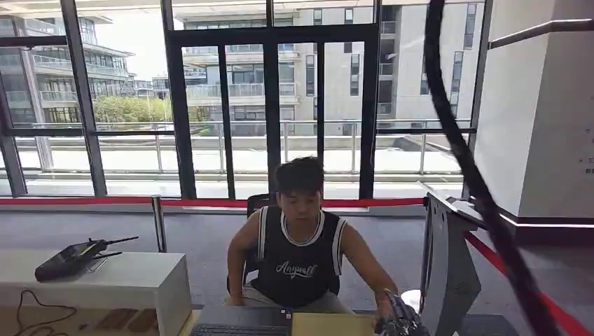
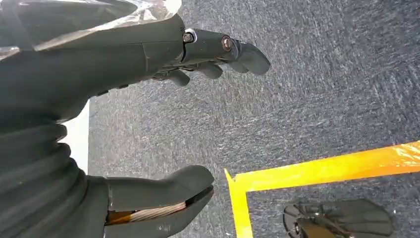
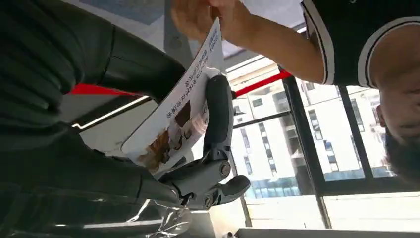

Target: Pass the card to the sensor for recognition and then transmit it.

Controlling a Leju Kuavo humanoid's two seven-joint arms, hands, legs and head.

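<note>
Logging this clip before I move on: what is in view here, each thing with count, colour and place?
card: one, white with printed pictures, between the right hand's fingers and the person's hand
laptop: one, dark, desk in front of the person
handheld device: one, black, on the white table
barrier tape: red, across the room
floor tape: yellow, on grey carpet
person: one, black vest, seated opposite
left hand: open, above the carpet
right hand: holds the card
</note>
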